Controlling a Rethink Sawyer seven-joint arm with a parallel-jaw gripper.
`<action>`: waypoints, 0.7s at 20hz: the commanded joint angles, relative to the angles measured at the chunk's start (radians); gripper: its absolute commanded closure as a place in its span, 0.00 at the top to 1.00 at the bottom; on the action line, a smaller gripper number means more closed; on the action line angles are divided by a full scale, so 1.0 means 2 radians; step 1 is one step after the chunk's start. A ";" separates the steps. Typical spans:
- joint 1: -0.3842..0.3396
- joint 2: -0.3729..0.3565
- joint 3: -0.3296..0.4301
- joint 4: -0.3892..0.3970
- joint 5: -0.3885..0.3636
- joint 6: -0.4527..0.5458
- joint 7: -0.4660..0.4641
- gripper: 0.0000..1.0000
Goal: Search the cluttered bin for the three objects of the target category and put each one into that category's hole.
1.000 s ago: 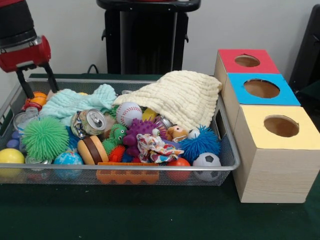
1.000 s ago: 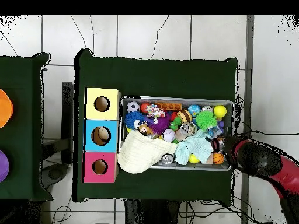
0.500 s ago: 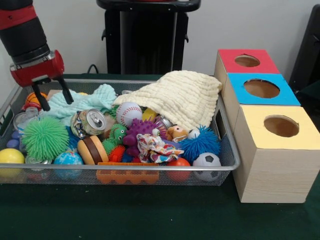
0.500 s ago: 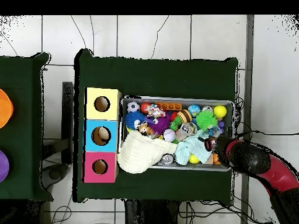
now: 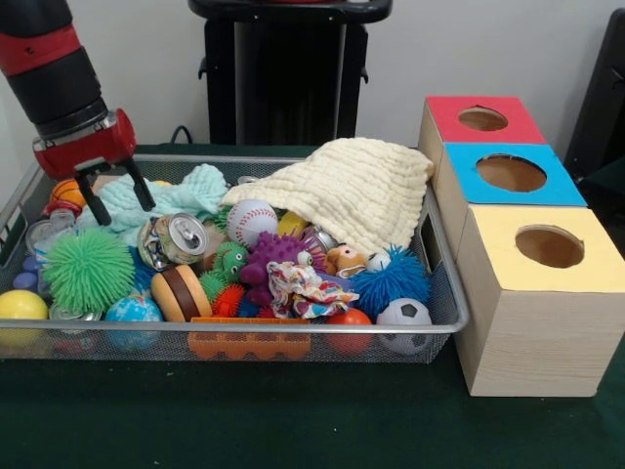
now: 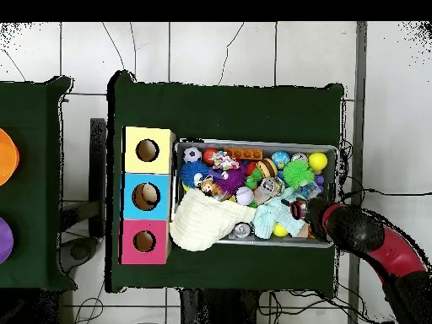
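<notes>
Since a second ago the gripper [image 5: 115, 195] has slid from the bin's end rim inward, and now hangs over the mint cloth [image 5: 161, 200] with its two black fingers [image 5: 143, 191] spread and holding nothing.

Nearest the camera, along the front wall of the wire bin [image 5: 444, 293], lie a yellow ball [image 5: 20, 305], a globe ball [image 5: 133, 311], an orange plastic piece [image 5: 249, 344], a red ball [image 5: 350, 320] and a small soccer ball [image 5: 404, 315]. Behind them sit a green spiky ball [image 5: 88, 269], a toy burger [image 5: 182, 291], a purple spiky toy [image 5: 278, 256] and a blue fuzzy ball [image 5: 391, 278]. A crushed can [image 5: 176, 239] and a baseball [image 5: 251, 221] lie mid-bin.

Farther back, the cream cloth [image 5: 342, 191] drapes over the bin's corner and likely hides more items, which is probably why the search has to lift cloths. An orange ball [image 5: 70, 192] rests at the far end beside the gripper.

Which category is the target cannot be told. On the tabletop [image 5: 293, 430] beside the bin stand the yellow box [image 5: 537, 293], blue box [image 5: 508, 176] and red box [image 5: 479, 119], holes facing up to take drops from above.
</notes>
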 commanded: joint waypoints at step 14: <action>0.004 -0.139 0.021 0.008 0.018 0.054 -0.002 1.00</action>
